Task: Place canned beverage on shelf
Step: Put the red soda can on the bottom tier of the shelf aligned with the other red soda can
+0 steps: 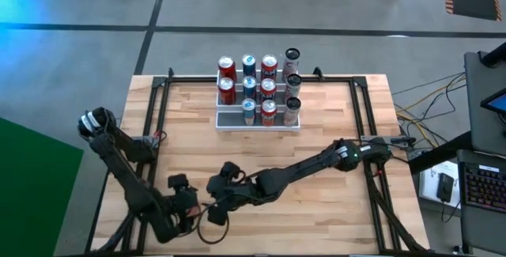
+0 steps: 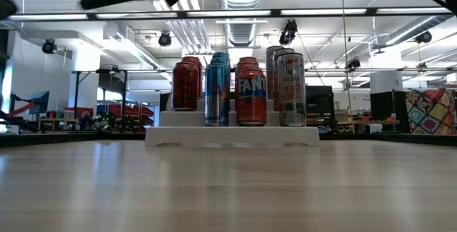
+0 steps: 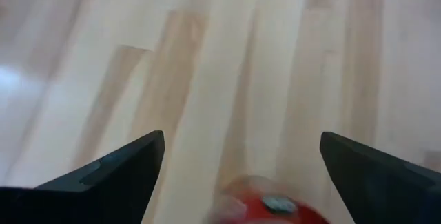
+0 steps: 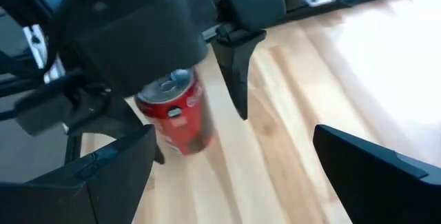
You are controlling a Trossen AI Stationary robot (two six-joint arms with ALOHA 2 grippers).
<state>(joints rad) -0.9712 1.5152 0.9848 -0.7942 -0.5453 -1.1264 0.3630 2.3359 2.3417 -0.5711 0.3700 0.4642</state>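
We see the wooden surface (image 1: 332,130) carrying the shelf (image 1: 258,122) at its far edge, eleven cans filling its steps. Well in front of the shelf, the left end effector (image 4: 207,58) hangs, fingers apart, above a red can (image 4: 176,117), largely hiding it. The right end effector (image 1: 221,179) waits beside, fingers apart.

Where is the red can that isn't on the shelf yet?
The red can stands on the wooden table near its front edge, left of the middle, right under the open left gripper, far from the shelf.
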